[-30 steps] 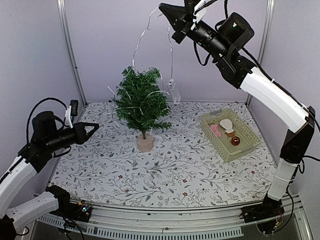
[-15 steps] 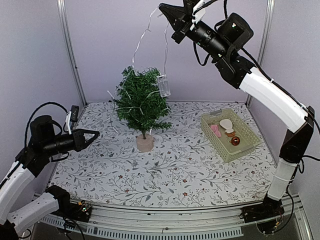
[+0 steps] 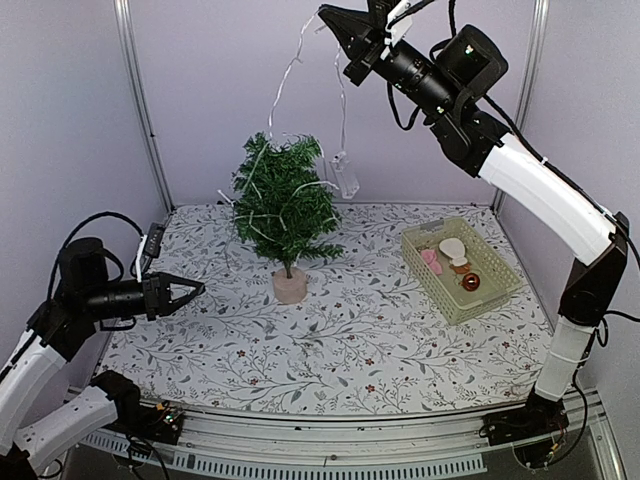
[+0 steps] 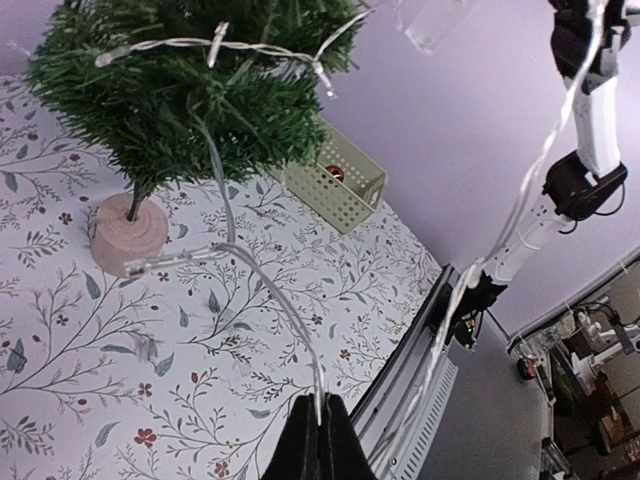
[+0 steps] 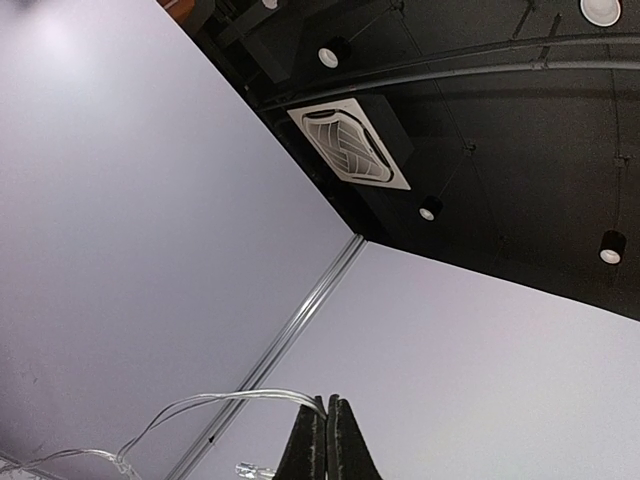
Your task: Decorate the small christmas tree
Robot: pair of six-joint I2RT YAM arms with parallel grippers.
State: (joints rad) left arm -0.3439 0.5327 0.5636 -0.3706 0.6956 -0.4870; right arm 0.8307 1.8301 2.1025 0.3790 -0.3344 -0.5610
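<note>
Top external view: my right pincer [image 3: 328,18] is way up above the small christmas tree [image 3: 285,205], the dark green bristly one on a thin trunk with a pale pinkish-beige round base. It stands left of centre on the floral-patterned counter [image 3: 380,340]. The right wrist view backs that up: the fingers are pressed together on the thin clear-wire string of tiny lights [image 5: 240,393], with wire curling out to the left. A small clear plastic box [image 3: 347,178] dangles on that string just beside the tree's upper right branches.

The left pincer [image 4: 320,425] is well above the counter, well left of the tree. The left wrist view shows it nipped tight on the other end of the wire, which runs up past the base into the branches. A few loops already lie across the crown.

The step, as I read it, is winding the string round the tree. I'd work both ends together: lead the left end round the lower branches and feed slack from above. I'd never pull it taut, because that light base looks ready to tip. I'd also watch the dangling box, since it could snag the needles or swing. The pale green perforated plastic basket [image 3: 462,270] of ornaments sits well to the right, and I'd say that comes later.
</note>
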